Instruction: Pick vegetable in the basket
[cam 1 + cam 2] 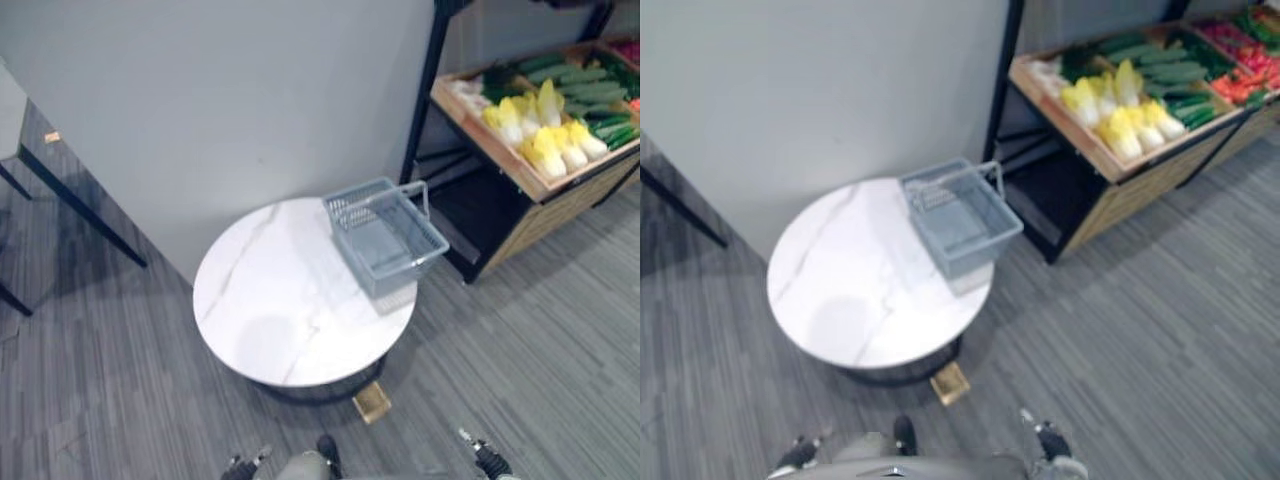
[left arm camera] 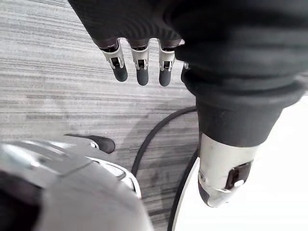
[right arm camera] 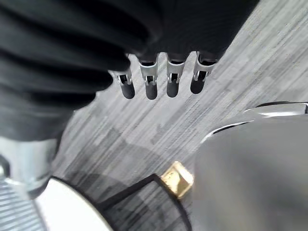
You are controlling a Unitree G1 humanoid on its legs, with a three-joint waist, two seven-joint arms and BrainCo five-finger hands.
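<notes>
Well – one grey basket (image 1: 400,272) sits empty at the far right edge of the one round counter (image 1: 280,300). Its long axis runs from the far edge toward the near right, handle raised. The vegetables – yellow-white cabbages (image 1: 548,150) and green cucumbers (image 1: 590,90), too bunched to count – lie on the wooden shelf (image 1: 497,150) beyond. The left hand (image 2: 141,62) and the right hand (image 3: 150,79) hang over the floor, fingers straight, holding nothing.

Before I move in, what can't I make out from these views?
Vegetable stand: cut off by the left eye view's right edge.
Red vegetables: too blurred in the right eye view to name.
Lower shelf: dark under the stand's tray.
Left hand, right hand: palms hidden by their ribbed covers in the wrist views.
</notes>
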